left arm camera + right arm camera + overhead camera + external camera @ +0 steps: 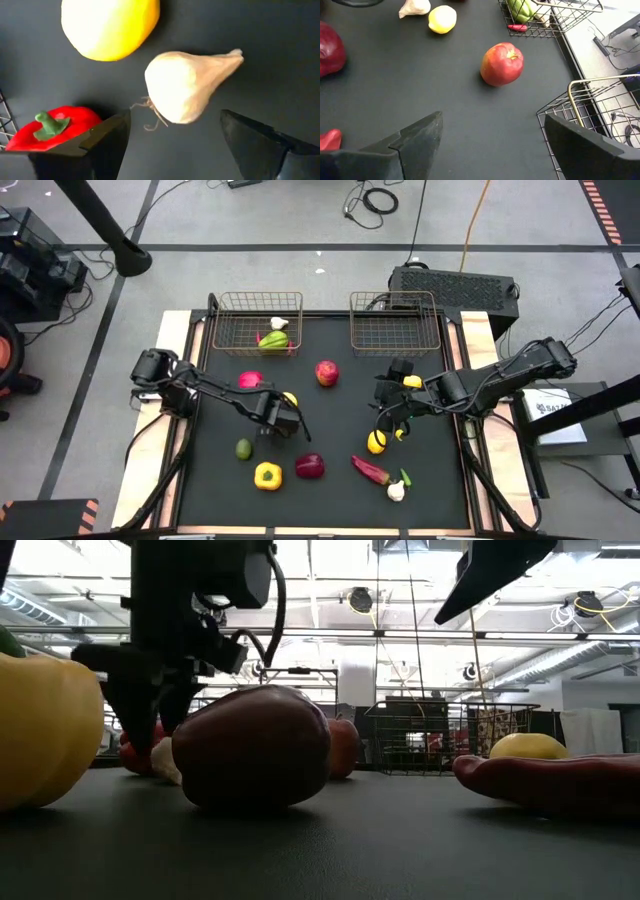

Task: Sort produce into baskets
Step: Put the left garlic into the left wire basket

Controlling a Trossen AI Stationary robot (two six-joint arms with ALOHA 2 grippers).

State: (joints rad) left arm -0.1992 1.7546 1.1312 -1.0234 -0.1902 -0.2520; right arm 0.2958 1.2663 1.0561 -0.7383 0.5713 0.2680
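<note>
1. The left basket point(256, 323), upper left of centre in the high view, already holds a green pepper point(273, 339) and a white bulb, so it seems to be the vegetable bin.
2. The left gripper point(283, 418) hangs low at centre left, fingers spread and empty, straddling a garlic point(187, 85) beside a lemon point(110, 25) and red pepper point(52, 127), likely lining up a grasp.
3. Loose produce lies along the lower mat: lime point(244, 448), yellow pepper point(267, 475), onion point(310, 466), chilli point(369, 470).
4. An apple point(326, 372) sits mid-table.
5. The right basket point(394, 323) looks empty.
6. The right gripper point(389, 408), centre right, hovers released, holding nothing.
</note>
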